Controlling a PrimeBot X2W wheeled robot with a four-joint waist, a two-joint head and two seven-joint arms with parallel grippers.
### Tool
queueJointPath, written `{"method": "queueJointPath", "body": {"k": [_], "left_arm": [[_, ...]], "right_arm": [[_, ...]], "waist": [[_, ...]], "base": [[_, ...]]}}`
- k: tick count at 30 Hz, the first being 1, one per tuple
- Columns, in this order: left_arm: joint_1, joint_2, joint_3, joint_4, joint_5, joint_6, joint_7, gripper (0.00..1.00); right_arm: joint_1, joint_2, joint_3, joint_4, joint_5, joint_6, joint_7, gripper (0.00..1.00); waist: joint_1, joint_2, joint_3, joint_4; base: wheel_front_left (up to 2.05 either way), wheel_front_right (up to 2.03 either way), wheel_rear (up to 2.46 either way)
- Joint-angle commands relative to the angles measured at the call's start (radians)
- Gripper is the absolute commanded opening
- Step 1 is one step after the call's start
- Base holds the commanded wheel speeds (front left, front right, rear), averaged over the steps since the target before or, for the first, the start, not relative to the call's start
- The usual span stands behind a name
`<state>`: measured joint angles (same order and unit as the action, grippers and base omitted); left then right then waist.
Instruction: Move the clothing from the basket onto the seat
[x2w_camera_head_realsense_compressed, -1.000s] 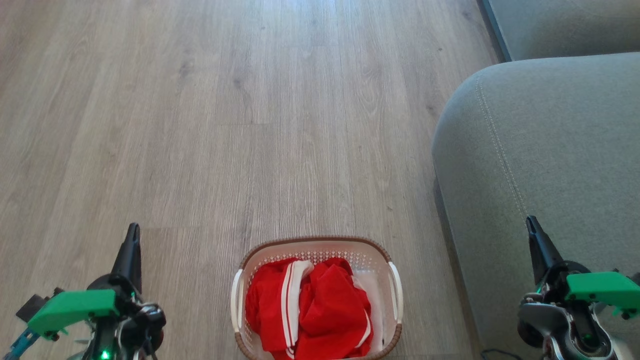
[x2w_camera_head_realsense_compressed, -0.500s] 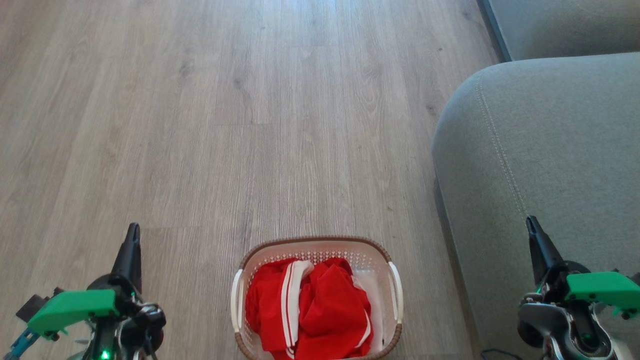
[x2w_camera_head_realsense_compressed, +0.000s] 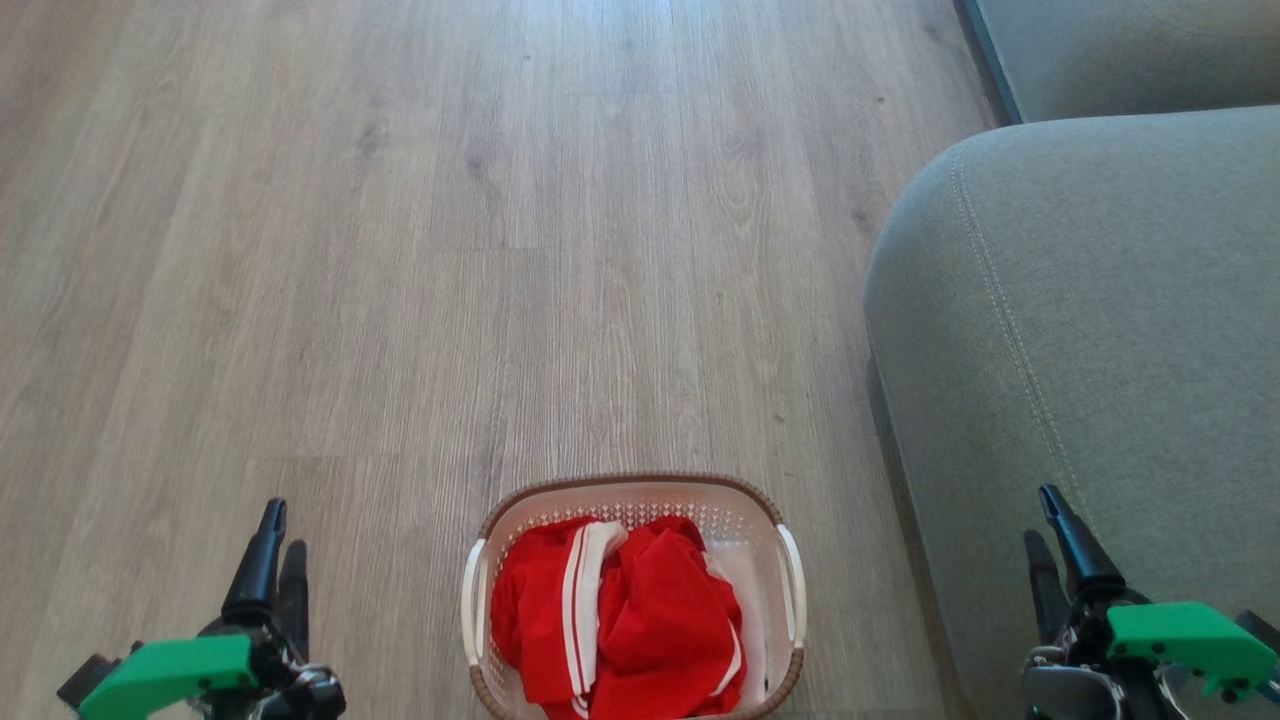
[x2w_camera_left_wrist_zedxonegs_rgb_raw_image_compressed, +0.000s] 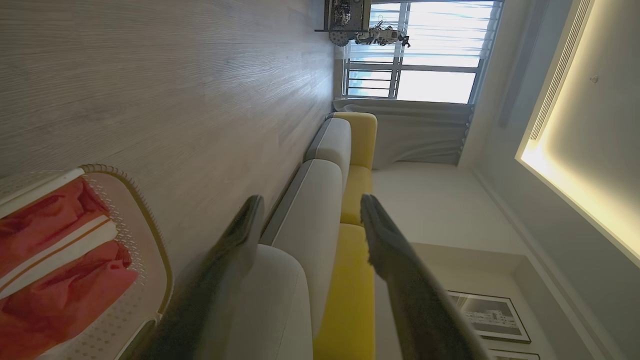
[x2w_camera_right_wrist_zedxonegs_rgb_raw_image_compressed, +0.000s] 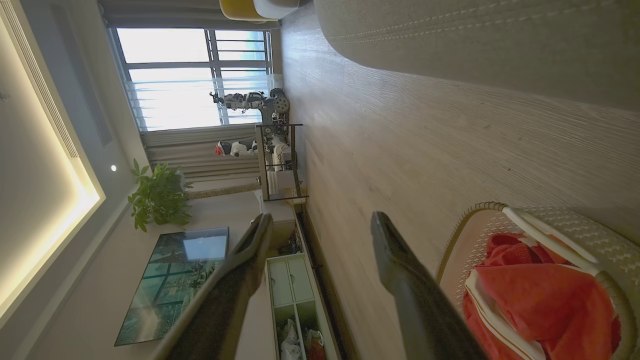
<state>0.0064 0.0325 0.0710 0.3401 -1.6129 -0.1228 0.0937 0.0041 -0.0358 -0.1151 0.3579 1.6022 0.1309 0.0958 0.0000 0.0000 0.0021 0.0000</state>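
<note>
Red, white-striped fabric clothing (x2w_camera_head_realsense_compressed: 615, 620) fills the oval cream plastic basket (x2w_camera_head_realsense_compressed: 630, 484) on the wooden floor (x2w_camera_head_realsense_compressed: 500, 250), beside the grey-green fabric seat (x2w_camera_head_realsense_compressed: 1100, 300). The left gripper (x2w_camera_head_realsense_compressed: 283, 527) and right gripper (x2w_camera_head_realsense_compressed: 1039, 515) sit low, pointing forward, flanking the basket. Left wrist view: fingers (x2w_camera_left_wrist_zedxonegs_rgb_raw_image_compressed: 235, 250) apart, empty. Right wrist view: likewise.

Basket (x2w_camera_head_realsense_compressed: 735, 520) near end cut at bottom edge; seat (x2w_camera_head_realsense_compressed: 1100, 300) cut at right.
</note>
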Motion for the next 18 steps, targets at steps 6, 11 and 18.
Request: {"method": "queueJointPath", "body": {"k": [6, 11, 18], "left_arm": [[-0.034, 0.009, -0.005, -0.059, 0.041, 0.005, -0.026, 1.00], [-0.033, 0.010, -0.006, -0.087, 0.090, 0.014, -0.040, 1.00], [-0.030, 0.010, -0.019, -0.129, 0.182, 0.035, -0.061, 1.00]], "right_arm": [[-0.043, -0.006, 0.011, -0.043, -0.029, 0.000, -0.025, 1.00], [-0.045, -0.006, 0.011, -0.056, -0.063, 0.000, -0.040, 1.00], [-0.046, -0.007, 0.016, -0.086, -0.137, 0.000, -0.061, 1.00]], "waist": [[0.0000, 0.0000, -0.001, 0.001], [0.0000, 0.0000, -0.002, 0.002], [0.0000, 0.0000, -0.002, 0.003]], "base": [[0.00, 0.00, 0.00], [0.00, 0.00, 0.00], [0.00, 0.00, 0.00]]}}
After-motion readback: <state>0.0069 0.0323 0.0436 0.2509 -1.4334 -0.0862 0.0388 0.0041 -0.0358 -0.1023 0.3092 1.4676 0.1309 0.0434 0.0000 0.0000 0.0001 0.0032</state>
